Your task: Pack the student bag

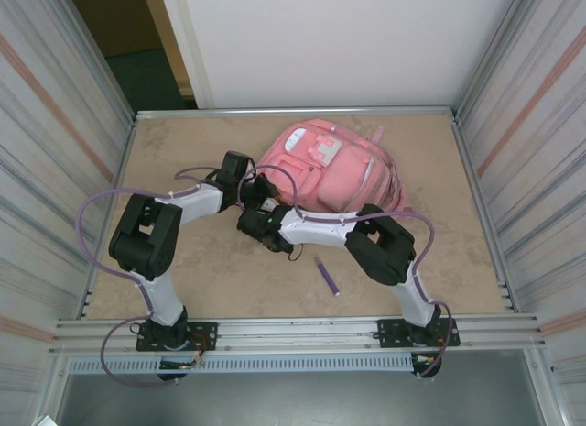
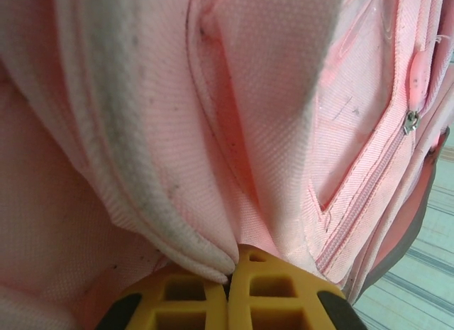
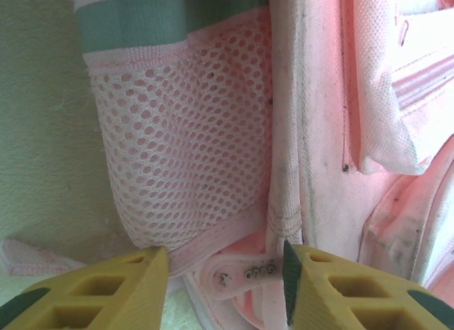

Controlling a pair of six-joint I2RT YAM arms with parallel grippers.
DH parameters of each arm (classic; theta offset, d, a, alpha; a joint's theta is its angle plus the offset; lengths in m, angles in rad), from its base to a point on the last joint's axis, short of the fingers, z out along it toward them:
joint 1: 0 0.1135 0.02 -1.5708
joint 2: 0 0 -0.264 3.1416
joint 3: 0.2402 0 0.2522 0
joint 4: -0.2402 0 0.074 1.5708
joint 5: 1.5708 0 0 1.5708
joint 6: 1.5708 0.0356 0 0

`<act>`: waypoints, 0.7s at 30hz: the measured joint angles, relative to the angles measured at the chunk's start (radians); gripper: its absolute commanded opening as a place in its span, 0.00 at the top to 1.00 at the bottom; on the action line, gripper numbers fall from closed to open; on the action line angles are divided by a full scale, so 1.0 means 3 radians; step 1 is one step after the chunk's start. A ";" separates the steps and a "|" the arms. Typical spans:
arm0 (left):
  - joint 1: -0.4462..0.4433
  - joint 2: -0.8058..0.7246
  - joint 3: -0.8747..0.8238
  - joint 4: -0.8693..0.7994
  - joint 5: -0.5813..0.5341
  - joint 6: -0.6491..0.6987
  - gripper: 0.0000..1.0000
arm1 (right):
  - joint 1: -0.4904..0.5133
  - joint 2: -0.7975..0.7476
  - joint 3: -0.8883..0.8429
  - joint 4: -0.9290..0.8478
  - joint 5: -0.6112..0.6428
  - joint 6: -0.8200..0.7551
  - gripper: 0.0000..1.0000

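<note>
One student bag [image 1: 325, 169], pink woven fabric, white mesh pocket [image 3: 184, 145], far half of table [image 1: 183, 279]; my left claw [image 2: 230, 265] clenched on its fabric; my right claw [image 3: 224, 262] released, straddling one pull tab [image 3: 237, 277]; one purple pen [image 1: 327, 276], near half.

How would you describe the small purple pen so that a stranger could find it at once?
Start at the big pink backpack lying on the tan table. Move toward the near edge, past the right arm, to bare tabletop. The pen is the short, thin purple stick lying loose there, unlike the purple cables fixed to the arms.
</note>
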 measured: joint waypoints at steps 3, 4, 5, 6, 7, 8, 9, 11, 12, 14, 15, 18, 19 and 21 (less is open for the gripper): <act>0.0017 0.0000 0.0000 0.0038 -0.0003 -0.0004 1.00 | 0.0001 0.0072 0.0097 -0.0097 0.0116 0.0041 0.59; 0.0023 0.0000 0.0000 0.0045 0.0000 -0.0005 1.00 | 0.0003 0.0095 0.0121 -0.0123 0.0163 0.0058 0.59; 0.0027 0.0000 -0.0001 0.0053 0.0001 -0.0009 1.00 | 0.0003 0.0120 0.0144 -0.0155 0.0212 0.0079 0.60; 0.0031 0.0000 -0.0003 0.0064 0.0003 -0.0010 1.00 | 0.0005 0.0134 0.0155 -0.0170 0.0257 0.0089 0.63; 0.0029 0.0000 -0.0004 0.0064 0.0005 -0.0011 1.00 | 0.0006 0.0146 0.0163 -0.0189 0.0298 0.0095 0.65; 0.0031 0.0000 -0.0005 0.0066 0.0011 -0.0010 1.00 | 0.0008 0.0154 0.0167 -0.0209 0.0340 0.0106 0.69; 0.0031 0.0000 -0.0006 0.0067 0.0017 -0.0011 1.00 | 0.0008 0.0159 0.0170 -0.0229 0.0369 0.0113 0.73; 0.0029 0.0000 -0.0006 0.0070 0.0025 -0.0010 1.00 | 0.0008 0.0163 0.0170 -0.0249 0.0427 0.0141 0.78; 0.0029 0.0000 -0.0008 0.0072 0.0028 -0.0010 1.00 | 0.0008 0.0163 0.0170 -0.0253 0.0443 0.0160 0.81; 0.0029 0.0000 -0.0017 0.0089 0.0036 -0.0010 1.00 | 0.0008 0.0163 0.0170 -0.0252 0.0488 0.0182 0.85; 0.0029 0.0000 -0.0019 0.0089 0.0036 -0.0011 1.00 | 0.0008 0.0163 0.0170 -0.0253 0.0504 0.0188 0.87; 0.0029 0.0000 -0.0023 0.0090 0.0036 -0.0011 1.00 | 0.0008 0.0161 0.0170 -0.0261 0.0567 0.0217 0.94; 0.0029 0.0000 -0.0024 0.0093 0.0036 -0.0011 1.00 | 0.0008 0.0161 0.0170 -0.0263 0.0580 0.0240 0.96; 0.0029 0.0000 -0.0025 0.0100 0.0038 -0.0011 1.00 | 0.0008 0.0161 0.0169 -0.0262 0.0596 0.0308 1.00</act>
